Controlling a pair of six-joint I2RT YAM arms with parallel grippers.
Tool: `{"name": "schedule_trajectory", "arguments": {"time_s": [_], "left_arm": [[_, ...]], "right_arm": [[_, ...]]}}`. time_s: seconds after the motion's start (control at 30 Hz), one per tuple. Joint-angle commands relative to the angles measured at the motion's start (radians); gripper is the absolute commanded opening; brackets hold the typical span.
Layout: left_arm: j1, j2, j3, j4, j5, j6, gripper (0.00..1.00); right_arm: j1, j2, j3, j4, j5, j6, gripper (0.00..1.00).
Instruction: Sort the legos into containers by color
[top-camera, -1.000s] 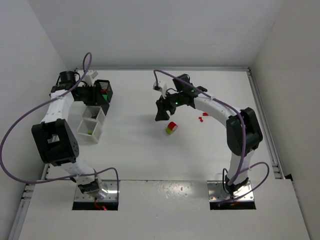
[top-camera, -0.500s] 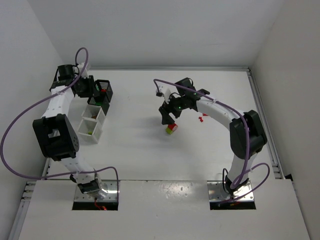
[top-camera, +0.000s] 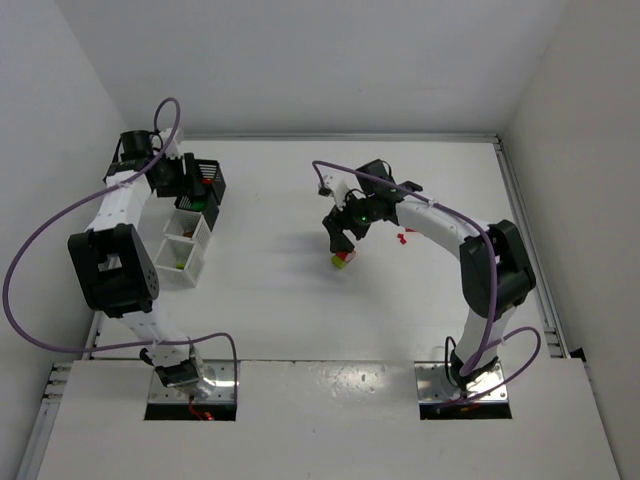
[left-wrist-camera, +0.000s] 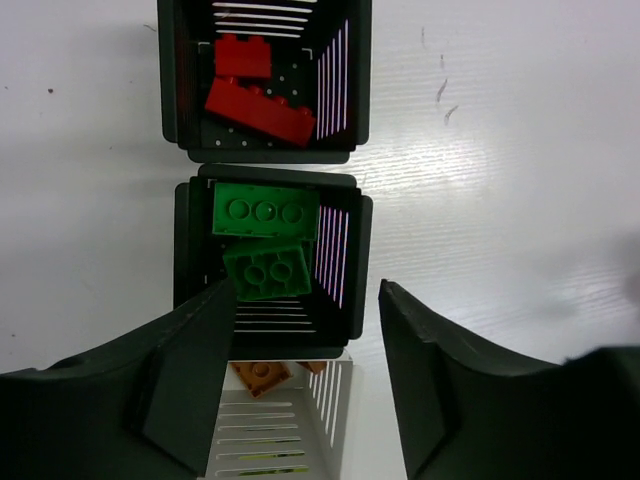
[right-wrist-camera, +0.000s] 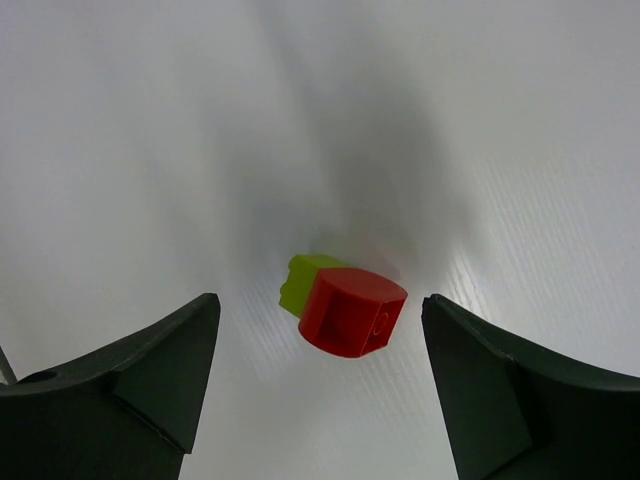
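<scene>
In the left wrist view my open left gripper hovers above the row of containers with nothing between its fingers. One black container holds red legos. The black container below it holds two green legos, and a white container holds an orange lego. My right gripper is open and straddles a red block joined to a yellow-green brick on the table, without touching it. From above, that gripper sits just over the pair; the left gripper is by the black containers.
A few tiny red legos lie on the table right of the right gripper. Two white containers continue the row toward the near side on the left. Walls close in the table at the back and sides.
The left gripper has opened over the containers and drawn back slightly. The right gripper has opened wider and moved down over the red and yellow-green pair.
</scene>
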Motion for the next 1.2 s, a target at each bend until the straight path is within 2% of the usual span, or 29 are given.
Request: {"name": "schedule_trajectory", "arguments": {"time_s": [0.0,0.2,0.33,0.4,0.43,0.47,0.53,0.57,0.63,0.67,0.73,0.77,0.87,0.97,1.17], "left_arm": [[-0.007,-0.040,0.017,0.006,0.006,0.014,0.65],[-0.020,-0.183,-0.048,0.082,0.148,0.014,0.70],[-0.051,-0.248,-0.071,0.096,0.158,0.014,0.73],[-0.074,-0.260,-0.089,0.096,0.184,0.024,0.73],[-0.074,-0.273,-0.089,0.096,0.201,0.024,0.73],[-0.074,-0.273,-0.100,0.096,0.216,0.035,0.73],[-0.074,-0.282,-0.109,0.096,0.259,0.044,0.73],[-0.074,-0.282,-0.109,0.096,0.280,0.066,0.73],[-0.074,-0.282,-0.109,0.070,0.348,0.077,0.74],[-0.074,-0.282,-0.109,0.058,0.369,0.092,0.74],[-0.074,-0.282,-0.109,0.058,0.414,0.092,0.74],[-0.074,-0.282,-0.109,0.058,0.414,0.092,0.74],[-0.074,-0.271,-0.118,0.058,0.437,0.092,0.74],[-0.083,-0.259,-0.118,0.058,0.425,0.071,0.74],[-0.083,-0.268,-0.128,0.058,0.409,0.049,0.75]], "right_arm": [[-0.014,-0.056,-0.024,0.020,0.017,0.034,0.82],[-0.024,-0.066,-0.085,0.029,0.060,0.057,0.82],[-0.024,-0.066,-0.127,0.063,0.100,0.075,0.83],[-0.024,-0.057,-0.127,0.063,0.071,0.060,0.83],[-0.033,-0.057,-0.112,0.040,0.030,0.016,0.83],[-0.033,-0.047,-0.087,-0.024,-0.027,-0.132,0.83],[-0.033,-0.047,-0.046,-0.085,-0.047,-0.285,0.82],[-0.042,-0.047,-0.027,-0.162,-0.078,-0.446,0.80],[-0.054,-0.058,0.011,-0.246,-0.119,-0.622,0.80],[-0.065,-0.058,0.011,-0.332,-0.130,-0.816,0.79],[-0.065,-0.069,0.020,-0.388,-0.130,-0.986,0.79],[-0.074,-0.069,0.020,-0.406,-0.121,-1.123,0.79],[-0.074,-0.012,0.068,-0.478,-0.112,-1.308,0.79],[-0.074,0.098,0.204,-0.607,-0.112,-1.435,0.80],[-0.054,0.226,0.341,-0.629,-0.133,-1.474,0.87]]}}
